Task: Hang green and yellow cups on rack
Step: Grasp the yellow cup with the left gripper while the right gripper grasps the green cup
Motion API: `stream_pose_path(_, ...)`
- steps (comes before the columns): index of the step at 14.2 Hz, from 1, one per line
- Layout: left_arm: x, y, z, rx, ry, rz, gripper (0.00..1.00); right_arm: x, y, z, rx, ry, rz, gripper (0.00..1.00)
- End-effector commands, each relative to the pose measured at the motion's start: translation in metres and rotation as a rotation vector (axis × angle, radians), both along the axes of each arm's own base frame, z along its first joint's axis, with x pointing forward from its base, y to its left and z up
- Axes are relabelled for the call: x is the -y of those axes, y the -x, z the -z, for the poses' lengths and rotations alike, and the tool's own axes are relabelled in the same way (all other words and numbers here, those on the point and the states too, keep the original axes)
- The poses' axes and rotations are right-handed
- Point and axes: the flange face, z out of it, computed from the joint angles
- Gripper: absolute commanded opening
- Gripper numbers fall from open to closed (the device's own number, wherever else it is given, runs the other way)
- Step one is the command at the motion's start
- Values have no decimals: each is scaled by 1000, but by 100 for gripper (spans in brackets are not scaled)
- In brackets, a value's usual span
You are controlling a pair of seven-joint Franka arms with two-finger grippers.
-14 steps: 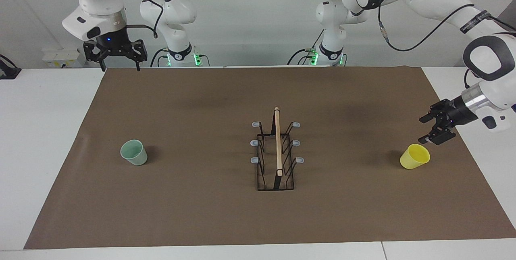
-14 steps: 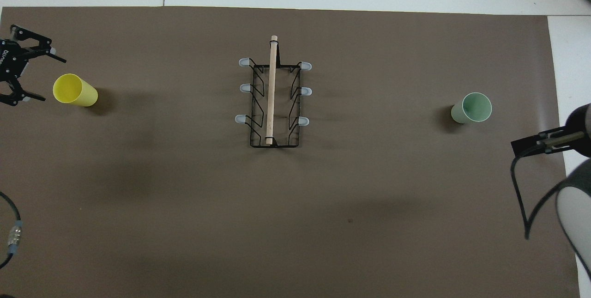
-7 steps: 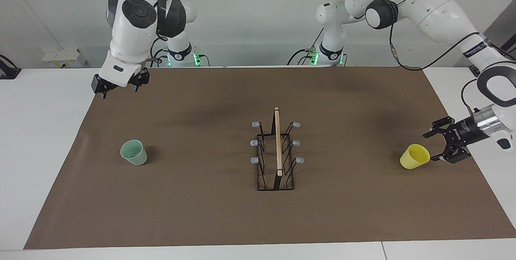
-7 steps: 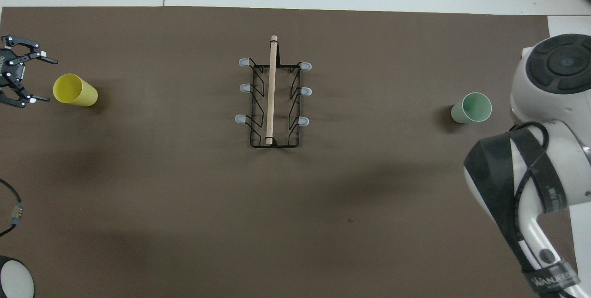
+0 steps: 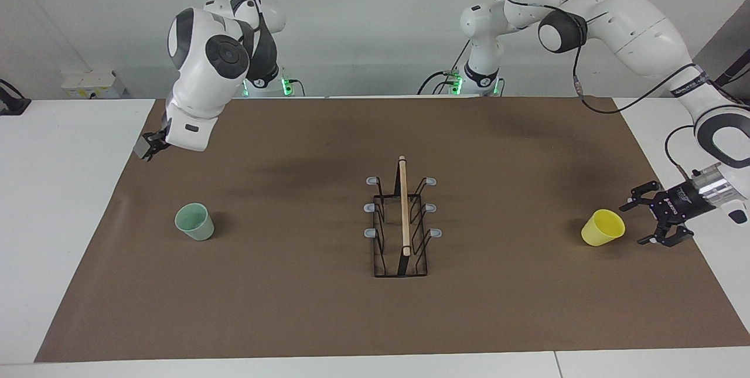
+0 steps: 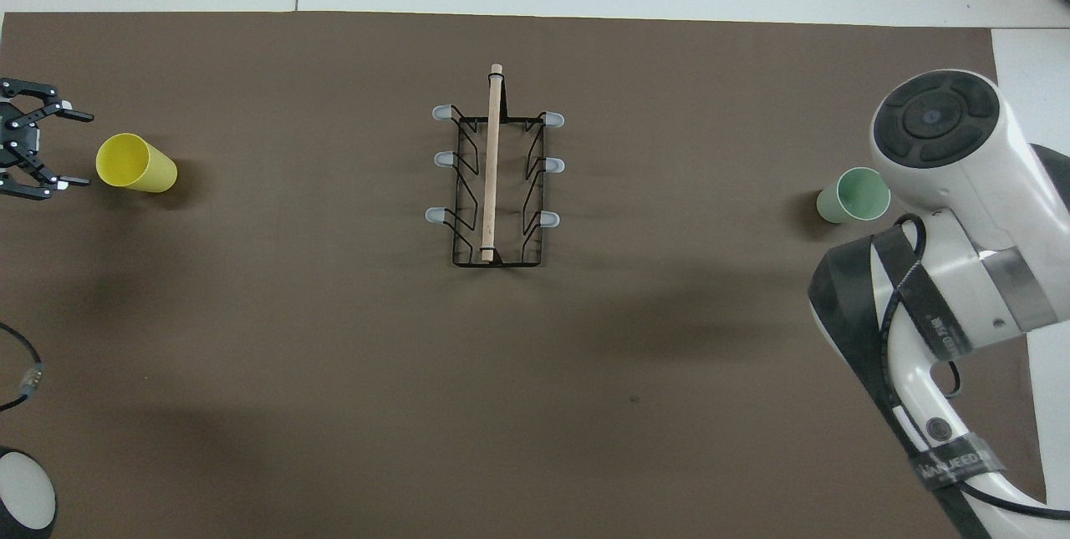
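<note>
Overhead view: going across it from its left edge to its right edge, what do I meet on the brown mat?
Left gripper, jaws open → bright yellow tapered plastic cup → black wire rack with wooden rod handle → pale mint green tapered plastic cup, with the right arm's white body partly over it.
</note>
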Motion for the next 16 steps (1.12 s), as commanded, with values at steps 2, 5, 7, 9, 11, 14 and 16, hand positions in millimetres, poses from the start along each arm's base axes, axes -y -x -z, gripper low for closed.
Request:
stream_pose_path(2,1,13,27,-54,58,-72,98,19,0,3,-98,9,-107,100)
stream_pose_path(5,-3,34,50,-74,135,-187,99,13,-1,36,-200,120,-337,100)
stream_pose_path(7,0,44,63,-108,169,-247,100,-10,-13,65,-261,189,-432,100)
stream_pose_path(9,0,57,68,-107,250,-324,100,-18,-21,79,-285,228,-466,100)
stream_pose_path(11,0,64,70,-112,287,-355,100,-17,-25,85,-292,247,-479,100)
stream_pose_path(14,-1,71,74,-94,349,-415,100,-19,-32,97,-296,251,-500,100)
stream_pose_path(16,4,72,77,-85,371,-441,100,-39,-46,116,-315,252,-516,100)
